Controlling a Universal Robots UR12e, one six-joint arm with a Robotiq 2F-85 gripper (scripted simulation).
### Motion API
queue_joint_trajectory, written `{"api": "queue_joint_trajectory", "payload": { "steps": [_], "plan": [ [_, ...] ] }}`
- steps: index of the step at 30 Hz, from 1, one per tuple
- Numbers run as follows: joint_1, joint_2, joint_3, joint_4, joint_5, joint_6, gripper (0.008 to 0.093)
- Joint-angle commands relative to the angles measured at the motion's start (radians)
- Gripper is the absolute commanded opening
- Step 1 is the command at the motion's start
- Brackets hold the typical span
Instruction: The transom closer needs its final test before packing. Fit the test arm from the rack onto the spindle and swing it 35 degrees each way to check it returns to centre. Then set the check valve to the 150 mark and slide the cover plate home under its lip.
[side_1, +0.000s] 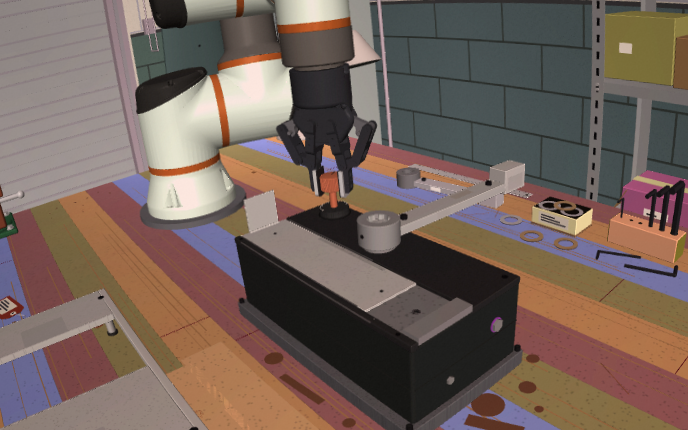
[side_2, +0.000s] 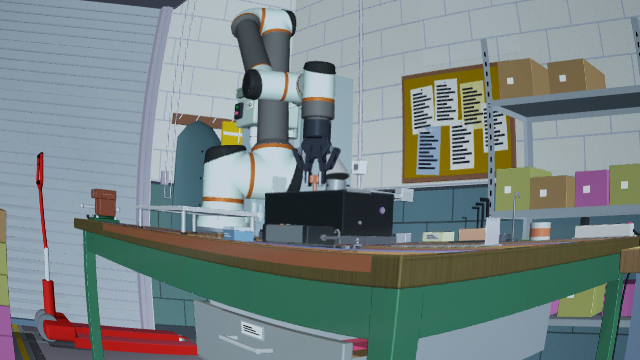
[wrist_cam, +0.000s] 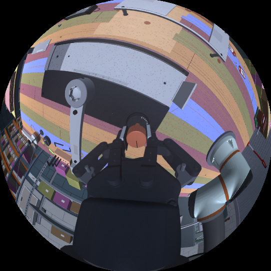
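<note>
The orange check valve knob (side_1: 330, 182) (wrist_cam: 136, 138) stands on a thin stem over a black dial ring at the far end of the black closer body (side_1: 378, 309) (side_2: 328, 211). A dark pointer line on the knob's top shows in the wrist camera. The grey test arm (side_1: 436, 205) (wrist_cam: 74, 118) sits with its hub (side_1: 378, 231) on the spindle and reaches right, away from the knob. The light grey cover plate (side_1: 324, 263) (wrist_cam: 118, 70) lies along the body's near top, short of the raised lip (side_1: 439, 313). My gripper (side_1: 331, 188) (side_2: 315, 181) (wrist_cam: 136, 136) points straight down and is closed on the knob.
The test arm's hub stands just right of my fingers. A small grey tab (side_1: 261, 210) stands up at the left end of the cover plate. Washers (side_1: 531, 236), a box of rings (side_1: 561, 213) and a hex key block (side_1: 647, 230) lie far right. A grey rack (side_1: 56, 324) sits front left.
</note>
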Motion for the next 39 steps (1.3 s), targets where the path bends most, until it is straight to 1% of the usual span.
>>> {"api": "queue_joint_trajectory", "payload": {
  "steps": [1, 12, 25, 28, 35, 39],
  "plan": [
    [0.0, 0.0, -0.001, -0.001, 0.0, 0.0, 0.0355],
    [0.0, 0.0, -0.001, -0.001, 0.0, 0.0, 0.0575],
    [0.0, -0.004, -0.003, 0.006, 0.0, 0.0, 0.058],
    [0.0, -0.017, -0.012, 0.028, 0.0, 0.0, 0.058],
    [0.0, -0.064, -0.049, 0.112, 0.0, 0.0, 0.058],
    [0.0, -0.081, -0.065, 0.145, 0.0, 0.0, 0.058]
  ]
}}
